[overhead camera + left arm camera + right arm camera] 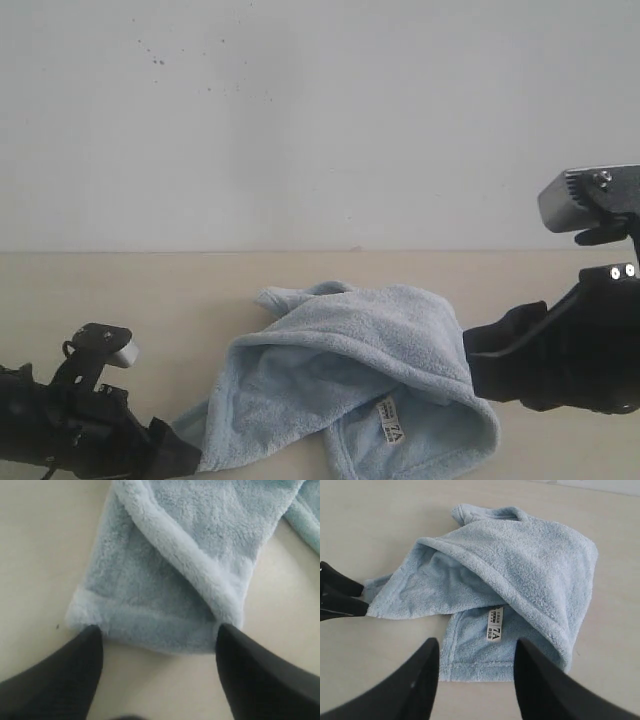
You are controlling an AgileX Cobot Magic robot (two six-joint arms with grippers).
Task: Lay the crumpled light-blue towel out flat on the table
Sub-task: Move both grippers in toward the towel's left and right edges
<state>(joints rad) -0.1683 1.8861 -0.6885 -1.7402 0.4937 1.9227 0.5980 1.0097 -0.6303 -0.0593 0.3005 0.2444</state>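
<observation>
Exterior: crumpled towel [350, 370] at centre of table [100, 300], folded over itself. Its near-left corner meets left gripper [183, 455]; its right side is below right gripper [478, 365].

Left wrist: fingers [70, 675] spread wide, tips touching hemmed corner edge, nothing clamped.

Right wrist: jaws well apart, empty, over towel's near hem. White label [494, 624] reads "7A"; smaller print illegible.
</observation>
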